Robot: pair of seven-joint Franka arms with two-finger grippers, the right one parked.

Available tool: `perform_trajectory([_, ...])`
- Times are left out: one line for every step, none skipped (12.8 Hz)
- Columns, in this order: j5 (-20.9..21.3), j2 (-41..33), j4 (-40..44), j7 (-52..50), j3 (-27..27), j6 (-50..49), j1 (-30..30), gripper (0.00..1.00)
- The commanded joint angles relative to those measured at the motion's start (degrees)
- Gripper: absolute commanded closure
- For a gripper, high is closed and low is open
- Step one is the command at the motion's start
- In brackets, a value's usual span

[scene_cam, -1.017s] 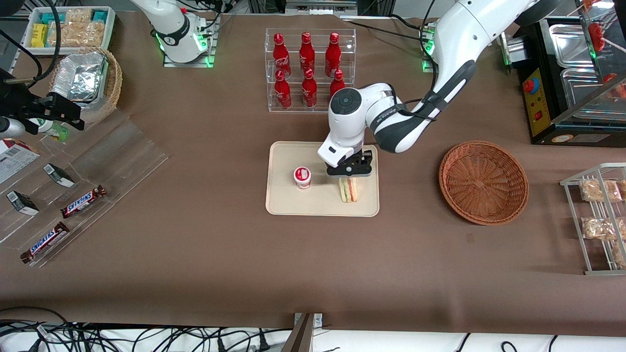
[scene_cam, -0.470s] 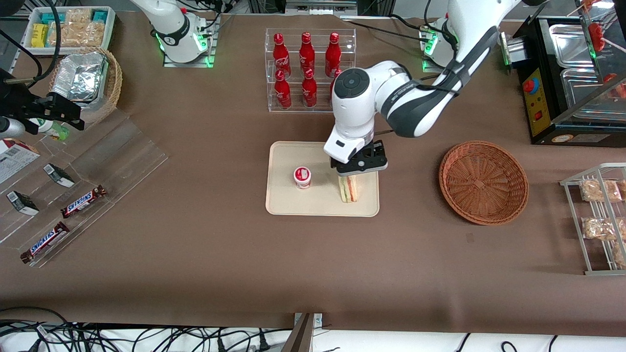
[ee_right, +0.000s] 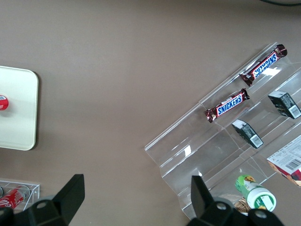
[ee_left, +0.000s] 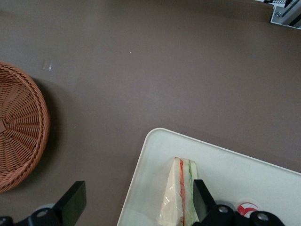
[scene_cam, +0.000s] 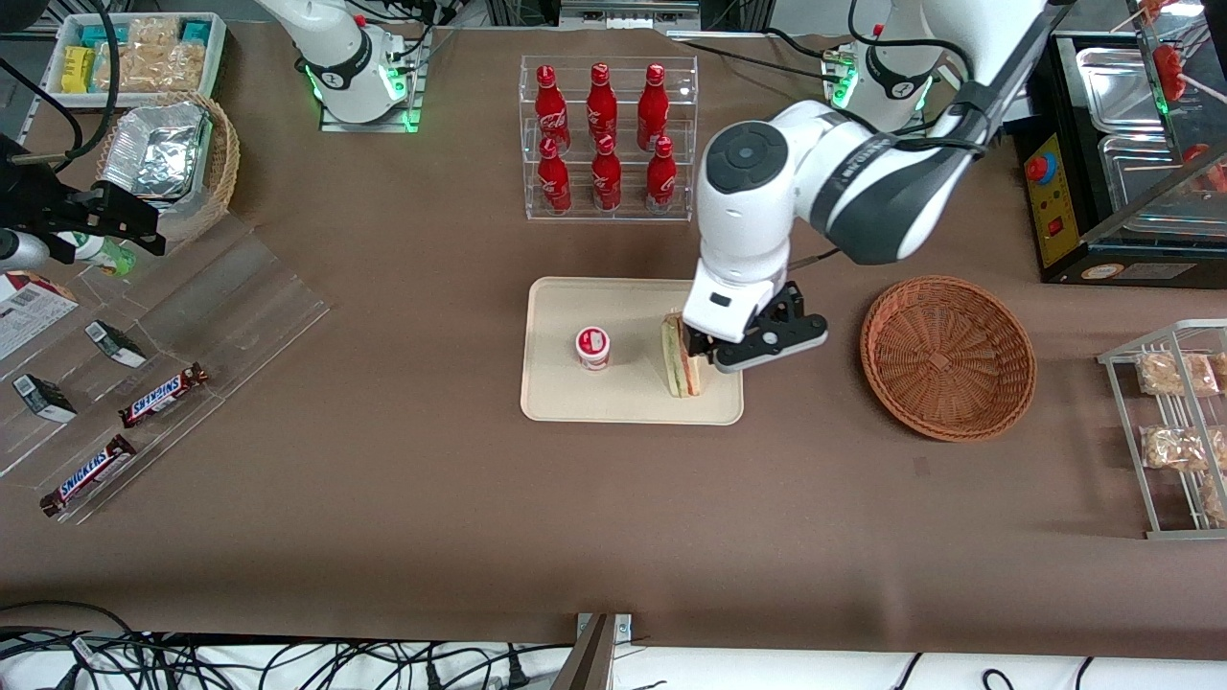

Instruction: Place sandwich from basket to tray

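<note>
**Cream tray holds the sandwich**

Wrapped sandwich [scene_cam: 682, 359] stands on my tray [scene_cam: 556, 398] beside a small red-lidded cup [scene_cam: 592, 347]. I see the gripper [scene_cam: 757, 350] with fingers spread, holding nothing, between sandwich and wicker basket [scene_cam: 947, 356], above the tray's edge.

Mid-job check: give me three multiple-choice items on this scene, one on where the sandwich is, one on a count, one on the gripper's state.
1. Where is the sandwich?
A. in the basket
B. on the tray
C. on the bare table

2. How many red bottles stand in the clear rack?
A. four
B. six
C. eight

3. What is the gripper doing?
A. open, holding nothing
B. shut on the sandwich
C. shut on the cup

Answers: 1 B, it stands on the tray beside the cup, while the basket holds nothing. 2 B, two rows of three. 3 A, its fingers stand apart over the tray's edge.
</note>
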Motion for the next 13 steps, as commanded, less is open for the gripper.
perform_trajectory([-5.73,0.07,7.14,12.06,1.65,-8.80,0.96,0.00])
perform_trajectory([-9.32,0.07,10.83,18.13,4.63,-12.49,0.88,0.00])
perform_trajectory([-12.93,-0.02,13.83,25.15,8.22,-15.83,0.88,0.00])
perform_trajectory([-15.92,-0.45,15.77,32.09,11.83,-18.74,0.88,0.00])
perform_trajectory([-18.13,-1.24,16.23,38.34,16.13,-20.51,0.88,0.00])
perform_trajectory([-20.76,-2.20,16.23,44.15,21.04,-20.70,0.79,0.00])
perform_trajectory([-24.70,-2.65,16.23,51.16,26.49,-20.70,0.70,0.00])
perform_trajectory([-29.35,-2.83,16.23,58.37,32.20,-20.62,0.61,0.00])
perform_trajectory([-34.19,-2.83,16.14,65.23,37.04,-20.53,0.44,0.00])
perform_trajectory([-37.89,-2.83,15.88,71.47,40.92,-20.18,0.26,0.00])
perform_trajectory([-39.32,-2.74,15.36,75.54,43.91,-20.00,0.09,0.00])
perform_trajectory([-38.81,-2.57,15.26,76.62,44.73,-19.56,0.08,0.00])
perform_trajectory([-38.63,-2.57,15.26,76.55,44.82,-18.52,0.26,0.00])
